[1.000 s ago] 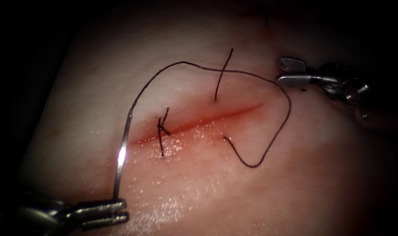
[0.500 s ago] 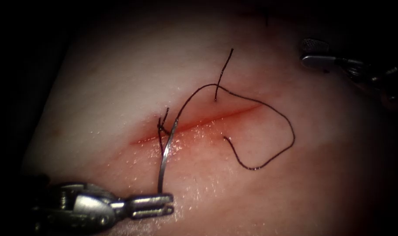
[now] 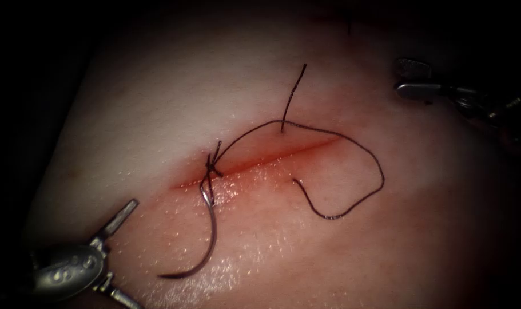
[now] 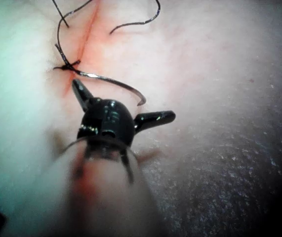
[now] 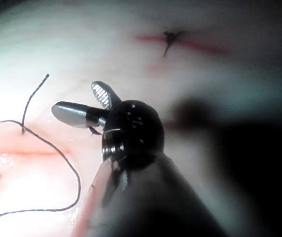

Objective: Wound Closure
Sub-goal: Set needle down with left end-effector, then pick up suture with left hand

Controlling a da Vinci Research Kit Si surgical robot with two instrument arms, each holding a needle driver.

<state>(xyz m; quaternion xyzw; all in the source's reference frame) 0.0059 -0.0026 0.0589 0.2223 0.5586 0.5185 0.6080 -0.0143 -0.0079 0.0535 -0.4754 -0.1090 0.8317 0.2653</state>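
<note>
left tool (image 3: 118, 256) lower jaw cut by frame edge; needle (image 3: 206, 240) swaged end lost behind knot (image 3: 213, 167)

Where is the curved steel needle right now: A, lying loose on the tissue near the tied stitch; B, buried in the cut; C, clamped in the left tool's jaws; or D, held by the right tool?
A: the curved steel needle lies free on the pale tissue just below the dark knotted stitch, while the left tool and the right tool both have their jaws open and hold nothing.
</note>
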